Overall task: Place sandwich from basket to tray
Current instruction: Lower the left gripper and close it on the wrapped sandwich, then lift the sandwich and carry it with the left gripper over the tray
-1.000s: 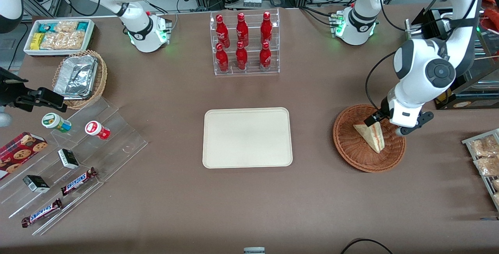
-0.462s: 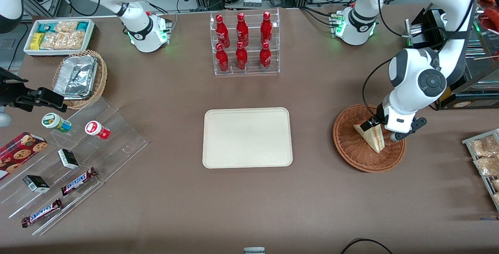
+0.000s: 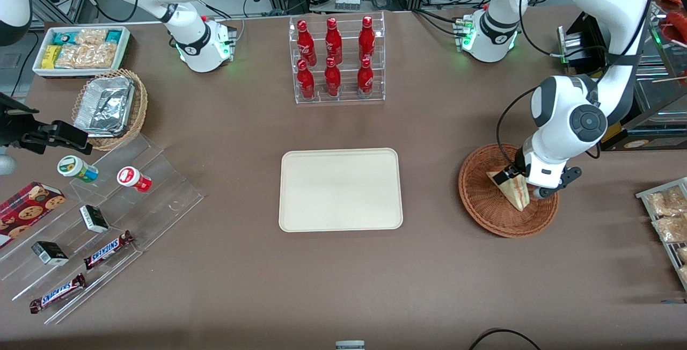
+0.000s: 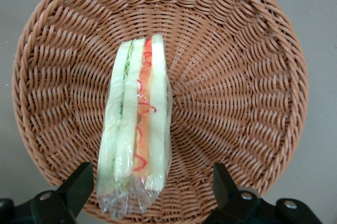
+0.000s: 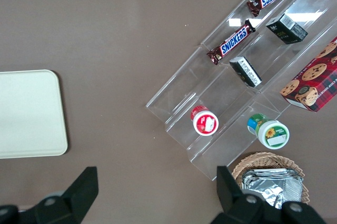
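Straddling the sandwich (image 3: 513, 191) in the basket (image 3: 483, 205), the left arm's gripper (image 3: 521, 183) hangs low over it with its fingers apart.

Wrist view: the clear-wrapped sandwich (image 4: 137, 129) rests on edge on the weave, red and green filling uppermost, with one fingertip (image 4: 79, 182) on each side of it and neither touching the wrap. The reddish-brown basket (image 4: 253, 98) sits on the brown table (image 3: 429, 275) toward the working arm's end. The cream tray (image 3: 340, 189) lies well apart from it at mid-table, nearer the front camera than the rack of red bottles (image 3: 336, 60).
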{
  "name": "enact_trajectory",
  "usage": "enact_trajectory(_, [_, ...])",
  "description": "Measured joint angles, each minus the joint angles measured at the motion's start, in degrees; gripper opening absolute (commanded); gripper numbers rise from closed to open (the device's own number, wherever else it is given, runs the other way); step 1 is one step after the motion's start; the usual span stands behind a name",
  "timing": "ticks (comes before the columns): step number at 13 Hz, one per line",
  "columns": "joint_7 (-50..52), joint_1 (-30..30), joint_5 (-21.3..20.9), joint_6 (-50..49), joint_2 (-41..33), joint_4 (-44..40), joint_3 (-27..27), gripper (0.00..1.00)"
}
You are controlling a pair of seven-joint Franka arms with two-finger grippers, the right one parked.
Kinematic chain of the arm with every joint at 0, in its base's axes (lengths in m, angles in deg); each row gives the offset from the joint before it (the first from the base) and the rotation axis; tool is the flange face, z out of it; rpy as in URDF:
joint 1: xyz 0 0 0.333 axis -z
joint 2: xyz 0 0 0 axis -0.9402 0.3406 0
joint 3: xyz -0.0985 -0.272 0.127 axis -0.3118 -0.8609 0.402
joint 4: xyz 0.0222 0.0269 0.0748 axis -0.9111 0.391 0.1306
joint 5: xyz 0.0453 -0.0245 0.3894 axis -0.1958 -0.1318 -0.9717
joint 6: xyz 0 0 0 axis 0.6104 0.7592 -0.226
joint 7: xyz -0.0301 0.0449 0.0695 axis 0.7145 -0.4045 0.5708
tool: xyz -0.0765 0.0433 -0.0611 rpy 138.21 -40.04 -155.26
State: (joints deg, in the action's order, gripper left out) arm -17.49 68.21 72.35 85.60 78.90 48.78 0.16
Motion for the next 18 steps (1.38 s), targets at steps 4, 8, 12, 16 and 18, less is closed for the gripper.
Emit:
enact_trajectory(4, [0.00, -0.13, -0.02, 1.96, 1.84, 0.00, 0.39, 0.70])
enact_trajectory(8, [0.00, -0.19, -0.02, 2.29, 2.61, 0.03, 0.58, 0.00])
enact_trajectory(12, [0.00, -0.20, -0.06, 2.29, 2.63, 0.08, 0.60, 0.00])
enact_trajectory(16, [-0.07, -0.18, -0.18, 1.48, 1.82, 0.06, 0.58, 0.00])
enact_trajectory(18, [-0.12, -0.13, -1.66, -0.38, 0.51, -0.03, 0.43, 0.00])
